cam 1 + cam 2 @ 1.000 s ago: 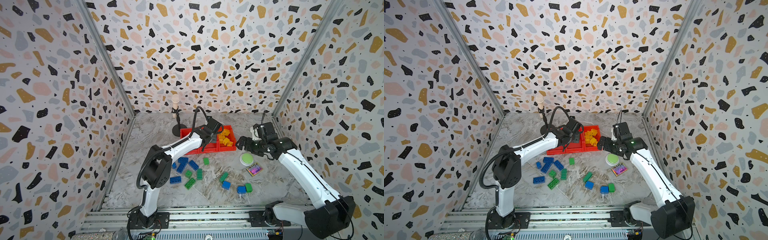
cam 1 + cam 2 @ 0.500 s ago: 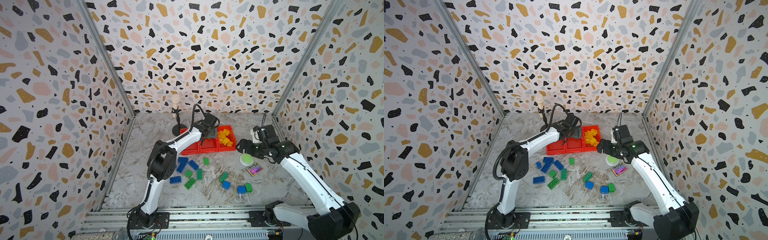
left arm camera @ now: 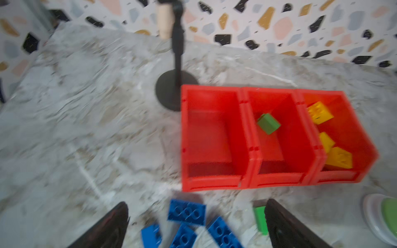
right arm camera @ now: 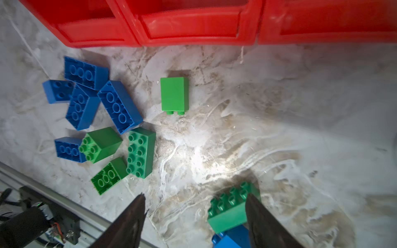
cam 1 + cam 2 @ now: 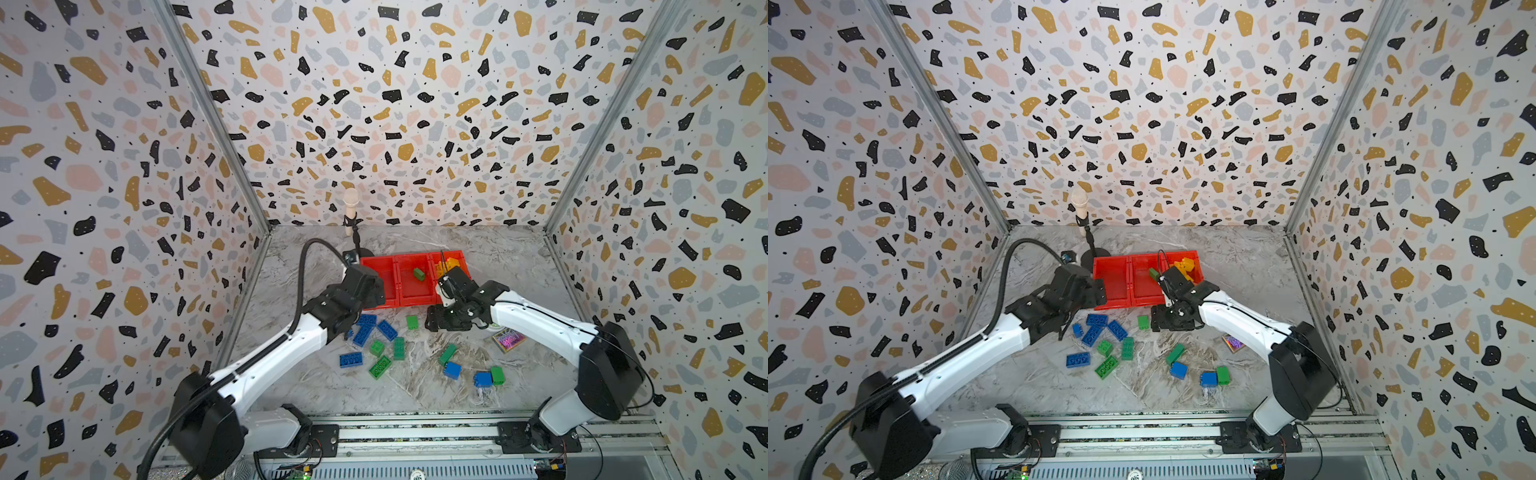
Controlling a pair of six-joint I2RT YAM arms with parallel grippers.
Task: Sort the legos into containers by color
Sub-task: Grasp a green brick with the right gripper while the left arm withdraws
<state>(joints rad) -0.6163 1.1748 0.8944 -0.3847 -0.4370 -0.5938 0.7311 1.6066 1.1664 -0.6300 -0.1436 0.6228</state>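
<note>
Three joined red containers stand at the back. The left one is empty, the middle one holds one green brick, and the right one holds yellow legos. Blue legos and green legos lie loose in front. My left gripper hangs open and empty over the blue cluster, by the left container's front. My right gripper is open over bare table, with a long green brick beside one finger.
A black round-based stand rises behind the left container. A green-topped white button and an iridescent card lie right of the loose bricks. A metal rail runs along the table's front edge. Patterned walls close three sides.
My left gripper has opened and drawn back from over the containers to their front; a green brick now shows in the middle one. My right gripper moved left and down, its jaws narrowing.
</note>
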